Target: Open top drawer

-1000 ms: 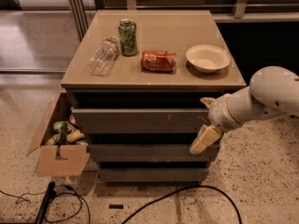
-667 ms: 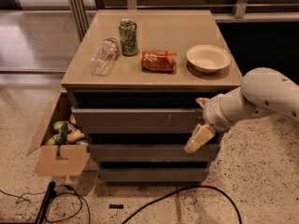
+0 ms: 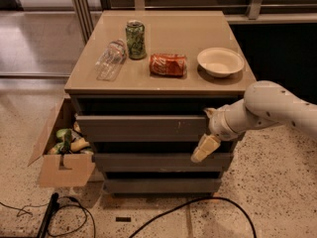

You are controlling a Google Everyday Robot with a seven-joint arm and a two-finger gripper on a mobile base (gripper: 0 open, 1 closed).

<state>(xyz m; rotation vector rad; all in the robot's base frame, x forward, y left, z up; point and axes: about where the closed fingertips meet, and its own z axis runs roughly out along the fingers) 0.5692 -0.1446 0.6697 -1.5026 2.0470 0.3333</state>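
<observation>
The top drawer [image 3: 138,128] is the uppermost grey-brown front of the cabinet, just under the tabletop, with small pale scuff marks right of centre. A dark gap shows above it and no interior is visible. My gripper [image 3: 205,148] is on the white arm [image 3: 270,108] that reaches in from the right. It hangs at the drawer front's lower right corner, over the gap between the top and middle drawers, pointing down and left.
On the tabletop [image 3: 163,83] lie a clear plastic bottle [image 3: 110,59], a green can [image 3: 135,39], a crushed red can [image 3: 168,64] and a white bowl [image 3: 220,61]. An open cardboard box [image 3: 62,152] with items stands at the left of the cabinet. Black cables [image 3: 198,207] run across the floor.
The arm and gripper have moved left along the drawer fronts, from the cabinet's right edge to in front of the top drawer's right end. The drawer has not visibly moved.
</observation>
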